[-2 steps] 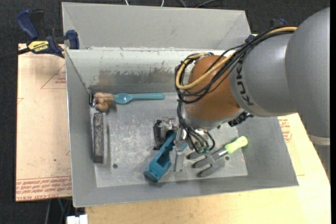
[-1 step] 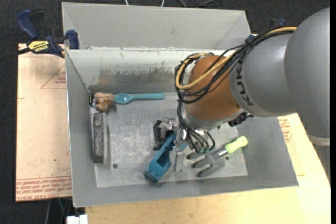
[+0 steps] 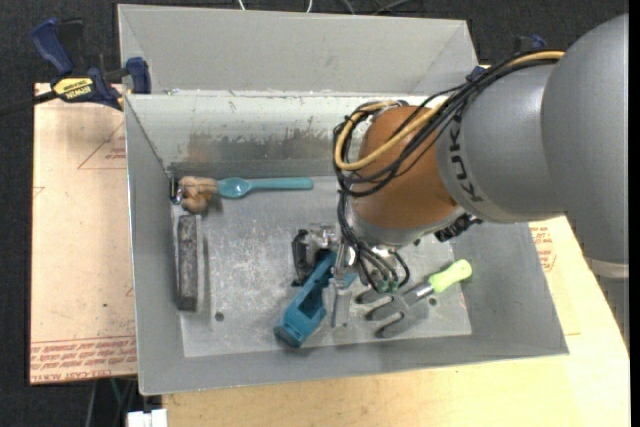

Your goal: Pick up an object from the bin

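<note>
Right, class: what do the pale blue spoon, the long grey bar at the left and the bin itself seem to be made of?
Spoon: likely plastic; even pale blue, smooth, one moulded piece.
Grey bar: unclear, perhaps stone or metal; dull, mottled surface.
Bin: sheet metal, matte grey; flat folded walls, scuffed floor.

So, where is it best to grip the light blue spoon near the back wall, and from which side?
Take the light blue spoon probably at the middle of its straight handle, from straight above, closing across it. It lies flat along the back wall, and its bowl end sits close to a small brown thing.
</note>
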Robot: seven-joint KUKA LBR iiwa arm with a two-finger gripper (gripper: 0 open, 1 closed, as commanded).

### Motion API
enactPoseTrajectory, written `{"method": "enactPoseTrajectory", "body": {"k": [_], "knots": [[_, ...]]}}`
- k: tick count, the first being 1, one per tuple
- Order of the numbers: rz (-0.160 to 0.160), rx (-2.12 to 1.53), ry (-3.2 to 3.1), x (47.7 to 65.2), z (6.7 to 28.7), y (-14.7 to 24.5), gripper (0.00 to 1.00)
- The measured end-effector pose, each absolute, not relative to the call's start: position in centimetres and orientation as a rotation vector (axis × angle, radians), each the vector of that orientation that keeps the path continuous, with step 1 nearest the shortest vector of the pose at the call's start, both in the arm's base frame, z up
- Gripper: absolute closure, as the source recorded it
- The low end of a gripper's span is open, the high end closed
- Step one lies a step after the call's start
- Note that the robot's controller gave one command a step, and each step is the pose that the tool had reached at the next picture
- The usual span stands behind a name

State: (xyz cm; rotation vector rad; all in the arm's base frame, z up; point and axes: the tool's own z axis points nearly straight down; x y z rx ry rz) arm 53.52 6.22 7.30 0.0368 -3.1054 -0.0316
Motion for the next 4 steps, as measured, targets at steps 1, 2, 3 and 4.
{"method": "enactPoseTrajectory", "body": {"k": [1, 2, 3, 4], "knots": [[-0.032, 0.037, -3.105, 53.5, 7.3, 6.2, 1.00], [-0.031, 0.035, -3.114, 53.7, 7.3, 6.2, 0.00], [-0.032, 0.035, -3.114, 53.7, 7.3, 6.2, 0.00], [-0.039, 0.385, -3.104, 50.7, 11.8, 5.8, 1.00]]}}
